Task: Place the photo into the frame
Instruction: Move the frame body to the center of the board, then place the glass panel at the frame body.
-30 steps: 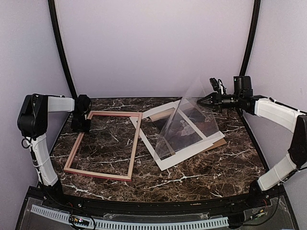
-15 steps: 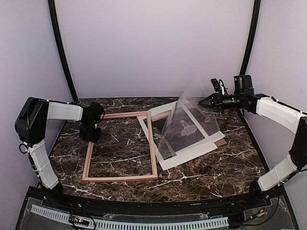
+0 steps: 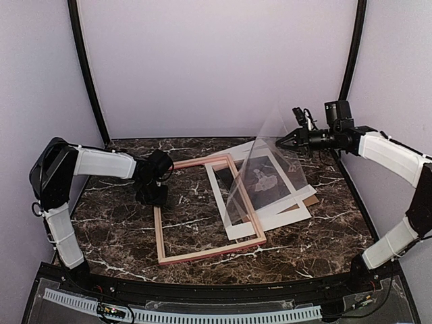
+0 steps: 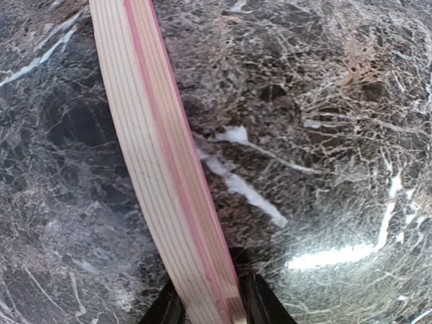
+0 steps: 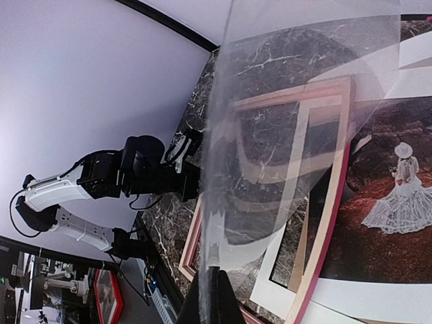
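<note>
Left hand [image 3: 153, 195] was clamped on the left rail of the frame [image 3: 212, 250], which was laid overlapping the photo [image 3: 264, 179] toward the tabletop [image 3: 115, 229]'s right edge. Right hand [image 3: 283, 142] was shut on the clear sheet [image 3: 260, 154], held tilted up, likely to keep the photo uncovered.

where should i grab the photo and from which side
Probably its white border at the near right corner, coming in low from the right. The photo lies flat, a rail of the frame crosses its left part, and the right gripper holds the clear sheet tilted up over its far side, so that corner looks freest.
</note>
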Robot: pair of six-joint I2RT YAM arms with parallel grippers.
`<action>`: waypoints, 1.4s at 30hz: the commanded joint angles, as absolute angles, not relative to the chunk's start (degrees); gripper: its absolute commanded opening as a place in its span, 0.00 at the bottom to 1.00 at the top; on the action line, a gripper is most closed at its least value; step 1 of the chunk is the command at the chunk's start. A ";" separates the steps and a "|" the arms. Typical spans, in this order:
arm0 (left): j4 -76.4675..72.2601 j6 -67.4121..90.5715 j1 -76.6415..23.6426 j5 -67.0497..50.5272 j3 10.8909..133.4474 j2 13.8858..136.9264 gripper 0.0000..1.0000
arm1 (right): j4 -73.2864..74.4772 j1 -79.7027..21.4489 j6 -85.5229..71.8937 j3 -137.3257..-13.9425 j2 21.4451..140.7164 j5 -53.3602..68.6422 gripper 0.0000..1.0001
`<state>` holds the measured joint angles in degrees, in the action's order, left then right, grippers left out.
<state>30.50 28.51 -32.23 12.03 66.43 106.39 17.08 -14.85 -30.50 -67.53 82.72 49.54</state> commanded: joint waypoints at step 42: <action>27.07 24.75 -17.12 12.14 55.59 78.24 0.72 | -2.64 -33.49 -42.93 -66.04 109.05 40.08 0.00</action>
